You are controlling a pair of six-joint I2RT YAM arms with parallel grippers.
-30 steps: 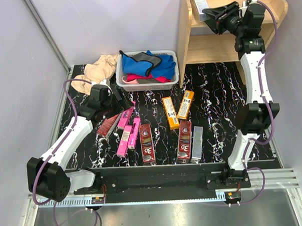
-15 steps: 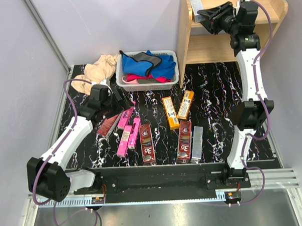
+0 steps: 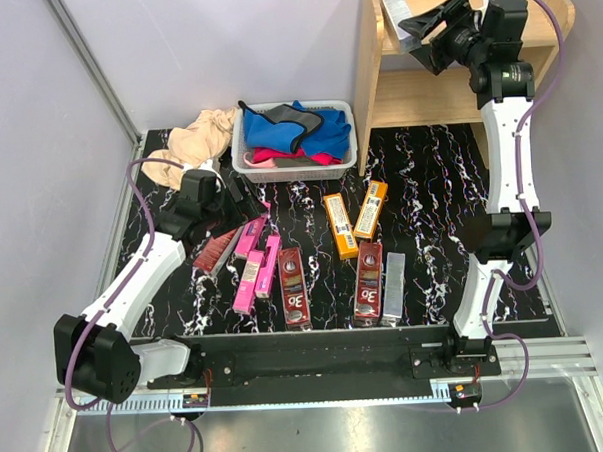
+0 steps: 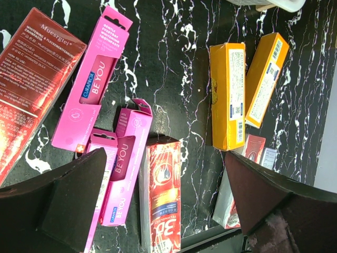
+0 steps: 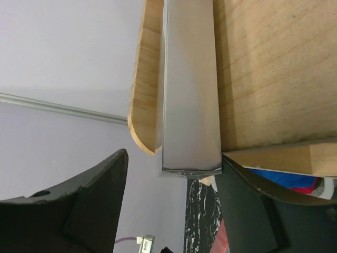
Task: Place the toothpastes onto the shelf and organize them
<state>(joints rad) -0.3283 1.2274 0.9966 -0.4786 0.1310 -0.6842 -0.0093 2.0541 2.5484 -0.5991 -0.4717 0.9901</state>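
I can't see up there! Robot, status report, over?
Left end effector open. Right end effector open around silver toothpaste on shelf top. Nothing blocking.

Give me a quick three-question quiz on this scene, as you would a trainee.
1. True or false: the silver box lies on the shelf's upper tier.
2. How many orange-yellow boxes lie on the table? A one, B two, C four.
3. Fill in: the white basket holds coloured ____.
Key: 1 true; 2 B; 3 cloths.
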